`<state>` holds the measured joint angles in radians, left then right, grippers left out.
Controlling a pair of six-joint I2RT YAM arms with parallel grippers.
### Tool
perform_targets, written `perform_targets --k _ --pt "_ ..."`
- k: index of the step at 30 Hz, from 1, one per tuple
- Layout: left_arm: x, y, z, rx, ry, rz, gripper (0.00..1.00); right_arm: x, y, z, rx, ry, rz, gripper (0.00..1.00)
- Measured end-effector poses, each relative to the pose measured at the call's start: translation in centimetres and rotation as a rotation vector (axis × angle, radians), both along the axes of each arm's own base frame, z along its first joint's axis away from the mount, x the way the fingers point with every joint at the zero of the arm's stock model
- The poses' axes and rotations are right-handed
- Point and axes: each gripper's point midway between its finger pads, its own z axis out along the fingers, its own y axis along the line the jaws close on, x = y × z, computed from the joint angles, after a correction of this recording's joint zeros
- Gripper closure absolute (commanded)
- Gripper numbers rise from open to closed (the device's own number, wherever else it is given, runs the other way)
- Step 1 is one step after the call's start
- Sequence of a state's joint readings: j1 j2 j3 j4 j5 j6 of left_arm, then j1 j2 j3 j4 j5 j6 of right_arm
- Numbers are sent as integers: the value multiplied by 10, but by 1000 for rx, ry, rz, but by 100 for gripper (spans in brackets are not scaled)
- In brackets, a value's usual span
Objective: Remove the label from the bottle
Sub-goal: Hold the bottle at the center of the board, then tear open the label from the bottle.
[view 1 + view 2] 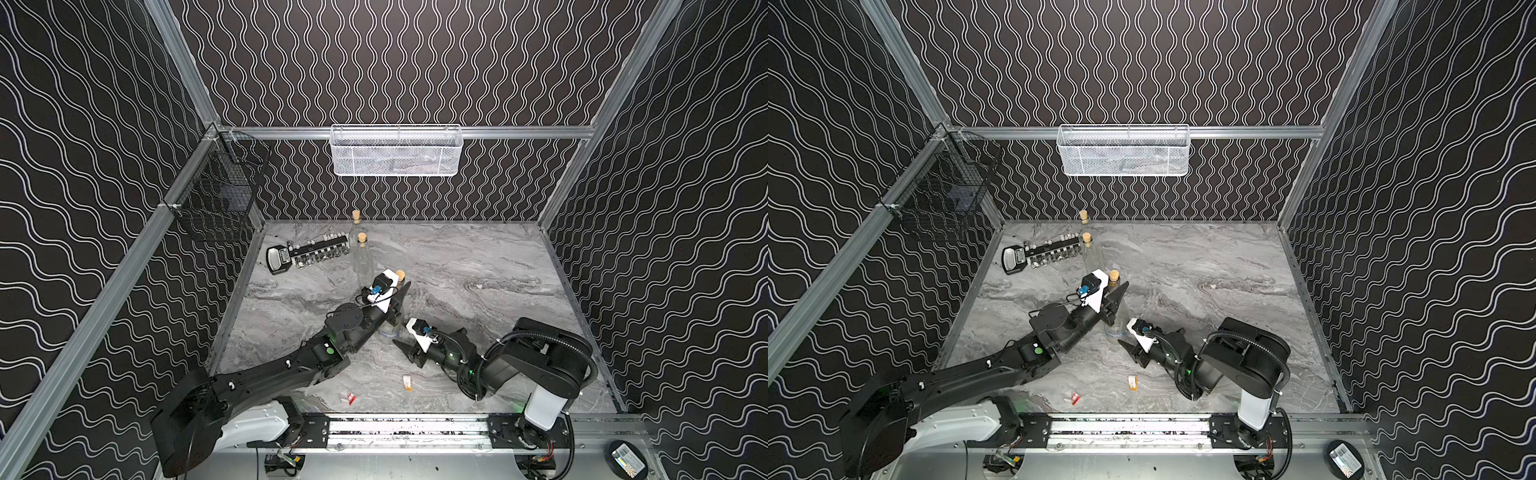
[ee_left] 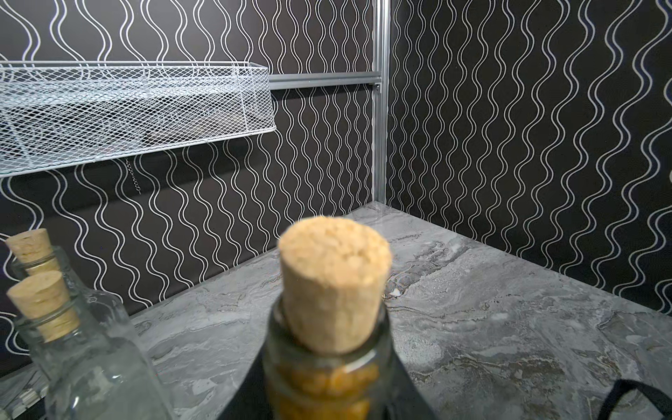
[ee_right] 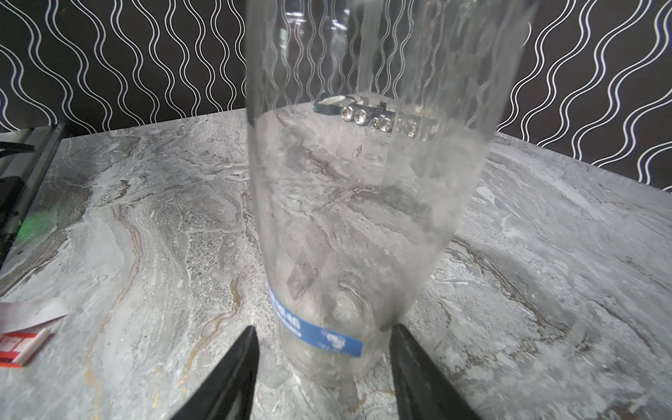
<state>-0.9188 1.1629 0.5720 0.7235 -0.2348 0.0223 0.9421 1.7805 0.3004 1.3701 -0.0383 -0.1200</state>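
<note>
gripping bottle [image 3: 363,189]: left gripper [image 1: 405,289] | right gripper [image 3: 324,328] spread, flanking label [image 3: 312,326]

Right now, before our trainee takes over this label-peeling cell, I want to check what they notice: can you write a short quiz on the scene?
1. True or false: the left end effector grips the bottle by its neck, just under the cork.
2. The label on that bottle is: A red, B blue, C green.
3. How do the jaws of the right end effector stand?
Key: 1 true; 2 B; 3 open, either side of the bottle's base.
</note>
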Motion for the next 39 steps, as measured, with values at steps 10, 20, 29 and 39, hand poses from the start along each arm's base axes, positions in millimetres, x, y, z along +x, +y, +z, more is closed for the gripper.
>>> perform_targets --k 10,20,29,39 --pt "1 3 0 -15 1 22 100 -3 0 2 -2 1 7 45" --pt "3 6 0 -24 6 41 100 -7 1 3 -5 2 15 50" --pt "3 7 0 -25 7 43 100 -13 3 5 -10 -4 29 54" --pt "2 7 0 -26 7 42 100 -17 4 6 -21 -14 44 59"
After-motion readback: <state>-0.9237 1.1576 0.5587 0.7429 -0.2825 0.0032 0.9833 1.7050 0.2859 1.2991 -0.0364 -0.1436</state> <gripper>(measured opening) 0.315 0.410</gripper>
